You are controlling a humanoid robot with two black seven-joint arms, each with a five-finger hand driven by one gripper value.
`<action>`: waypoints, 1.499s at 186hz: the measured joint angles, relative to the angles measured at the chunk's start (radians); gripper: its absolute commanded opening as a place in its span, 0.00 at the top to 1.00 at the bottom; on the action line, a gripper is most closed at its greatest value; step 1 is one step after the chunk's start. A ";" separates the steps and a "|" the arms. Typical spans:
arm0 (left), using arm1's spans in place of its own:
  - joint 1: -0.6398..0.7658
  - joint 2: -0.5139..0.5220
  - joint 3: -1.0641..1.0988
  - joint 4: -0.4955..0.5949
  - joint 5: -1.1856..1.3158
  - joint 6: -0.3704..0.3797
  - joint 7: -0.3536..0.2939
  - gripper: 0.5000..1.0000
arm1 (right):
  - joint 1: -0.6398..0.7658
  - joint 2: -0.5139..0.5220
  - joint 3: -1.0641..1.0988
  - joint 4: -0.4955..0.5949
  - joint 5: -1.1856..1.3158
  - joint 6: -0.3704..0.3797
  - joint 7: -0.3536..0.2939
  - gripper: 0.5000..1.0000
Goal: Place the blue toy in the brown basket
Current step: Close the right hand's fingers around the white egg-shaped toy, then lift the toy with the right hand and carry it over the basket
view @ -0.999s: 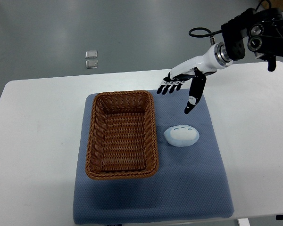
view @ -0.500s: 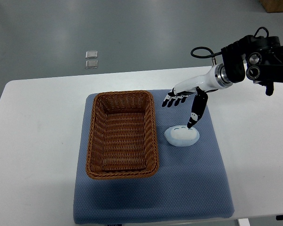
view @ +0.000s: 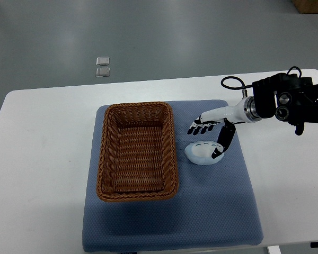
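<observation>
A pale blue oval toy lies on the blue mat, just right of the brown wicker basket, which holds nothing. My right hand comes in from the right edge and sits low over the toy. Its fingers are spread above the toy's far side and its thumb rests against the toy's right end. The hand is open around the toy, not closed on it. The left arm does not show.
The mat lies on a white table with grey floor beyond its far edge. Two small clear squares lie on the floor. The black forearm hangs over the table's right side.
My right hand has dropped and moved toward me, from above the mat's far edge down onto the toy. The thumb now touches the toy's right end. The toy has not shifted.
</observation>
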State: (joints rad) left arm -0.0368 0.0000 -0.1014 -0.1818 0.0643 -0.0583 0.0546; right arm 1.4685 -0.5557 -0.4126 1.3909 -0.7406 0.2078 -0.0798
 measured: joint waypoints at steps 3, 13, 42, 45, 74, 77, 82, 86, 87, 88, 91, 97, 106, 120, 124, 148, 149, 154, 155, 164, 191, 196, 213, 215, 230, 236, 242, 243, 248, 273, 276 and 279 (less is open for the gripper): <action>0.000 0.000 0.000 0.000 0.000 0.000 0.000 0.00 | -0.005 0.000 0.001 -0.002 -0.001 -0.004 0.000 0.28; 0.000 0.000 0.000 0.002 0.000 0.000 0.000 0.00 | -0.017 0.000 0.002 -0.006 -0.001 -0.015 0.000 0.28; 0.000 0.000 0.000 0.004 0.000 0.003 0.000 0.00 | -0.050 0.000 0.005 -0.010 -0.002 -0.027 0.000 0.28; 0.000 0.000 0.000 0.004 0.000 0.003 0.000 0.00 | -0.052 0.000 0.005 -0.010 -0.002 -0.027 0.000 0.28; 0.000 0.000 0.002 0.004 0.000 0.003 -0.001 0.00 | -0.071 -0.001 0.007 -0.011 -0.001 -0.048 0.000 0.28; 0.000 0.000 0.002 0.004 0.000 0.003 -0.001 0.00 | -0.074 0.000 0.007 -0.011 -0.001 -0.050 0.000 0.28; 0.000 0.000 0.002 0.004 0.000 0.003 -0.001 0.00 | -0.080 0.002 0.008 -0.012 -0.001 -0.054 0.000 0.29; 0.000 0.000 0.002 0.004 0.000 0.003 -0.001 0.00 | -0.084 0.004 0.008 -0.013 -0.001 -0.056 0.000 0.29; 0.000 0.000 0.002 0.004 0.000 0.003 -0.001 0.00 | -0.084 0.004 0.008 -0.014 -0.001 -0.056 0.000 0.29; 0.000 0.000 0.002 0.004 0.000 0.003 -0.001 0.00 | -0.085 0.005 0.008 -0.014 -0.001 -0.057 0.000 0.29; 0.000 0.000 0.002 0.004 0.000 0.003 -0.001 0.00 | -0.088 0.007 0.008 -0.015 -0.001 -0.059 0.000 0.30; 0.000 0.000 0.002 0.004 0.000 0.003 -0.001 0.00 | -0.093 0.010 0.008 -0.018 -0.001 -0.063 0.000 0.31; 0.000 0.000 0.002 0.004 0.000 0.003 -0.001 0.00 | -0.103 0.017 0.009 -0.021 -0.002 -0.074 0.000 0.34; 0.000 0.000 0.001 0.005 0.000 0.003 -0.001 0.00 | -0.118 0.026 0.009 -0.026 -0.002 -0.089 0.000 0.37; 0.000 0.000 0.001 0.005 0.000 0.003 -0.001 0.00 | -0.122 0.028 0.009 -0.027 -0.002 -0.092 0.000 0.41; 0.000 0.000 0.000 0.008 0.000 0.003 -0.001 0.00 | -0.137 0.044 0.008 -0.033 -0.007 -0.107 0.000 0.90; 0.000 0.000 0.000 0.008 0.000 0.003 -0.001 0.00 | -0.138 0.045 0.008 -0.034 -0.008 -0.108 0.000 0.90; 0.000 0.000 0.000 0.008 0.000 0.003 -0.001 0.00 | -0.141 0.047 0.008 -0.036 -0.012 -0.110 0.000 0.98; 0.000 0.000 0.000 0.008 0.000 0.003 -0.001 0.00 | -0.143 0.048 0.008 -0.036 -0.014 -0.111 0.000 0.98; 0.000 0.000 0.000 0.008 0.000 0.003 -0.001 0.00 | -0.148 0.052 0.008 -0.039 -0.025 -0.115 0.001 1.00; 0.001 0.000 0.000 0.009 0.000 0.004 -0.001 0.00 | -0.153 0.063 0.008 -0.052 -0.059 -0.140 0.001 1.00; 0.001 0.000 0.000 0.010 0.000 0.004 -0.001 0.00 | -0.150 0.061 0.008 -0.053 -0.061 -0.141 0.001 1.00; 0.001 0.000 0.000 0.010 0.000 0.005 -0.001 0.00 | -0.120 0.042 0.008 -0.053 -0.063 -0.133 0.001 1.00; 0.001 0.000 -0.001 0.010 0.000 0.005 -0.001 0.00 | -0.114 0.039 0.008 -0.053 -0.063 -0.132 0.001 1.00; 0.002 0.000 0.000 0.010 0.000 0.005 -0.001 0.00 | -0.051 0.019 0.008 -0.051 -0.056 -0.119 0.000 1.00; 0.001 0.000 0.000 0.010 0.000 0.005 -0.001 0.00 | -0.025 0.013 0.009 -0.049 -0.052 -0.114 0.000 1.00; 0.001 0.000 0.000 0.010 0.000 0.005 -0.001 0.00 | 0.000 0.008 0.010 -0.048 -0.050 -0.108 0.000 1.00; 0.001 0.000 0.000 0.010 0.000 0.005 -0.001 0.00 | 0.005 0.008 0.010 -0.047 -0.049 -0.107 0.000 1.00; 0.002 0.000 0.000 0.010 0.000 0.005 -0.001 0.00 | 0.029 0.006 0.012 -0.046 -0.046 -0.100 0.000 1.00; 0.002 0.000 0.000 0.008 0.000 0.005 -0.001 0.00 | 0.105 0.023 0.034 -0.044 -0.006 -0.075 0.000 1.00; 0.002 0.000 0.000 0.008 0.000 0.005 -0.001 0.00 | 0.112 0.029 0.036 -0.044 0.000 -0.073 0.000 1.00; 0.002 0.000 0.000 0.008 0.000 0.005 -0.001 0.00 | 0.118 0.035 0.037 -0.044 0.006 -0.072 0.000 1.00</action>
State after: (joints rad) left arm -0.0353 0.0000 -0.1013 -0.1740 0.0645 -0.0537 0.0537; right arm 1.5868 -0.5203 -0.3758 1.3467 -0.7346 0.1357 -0.0798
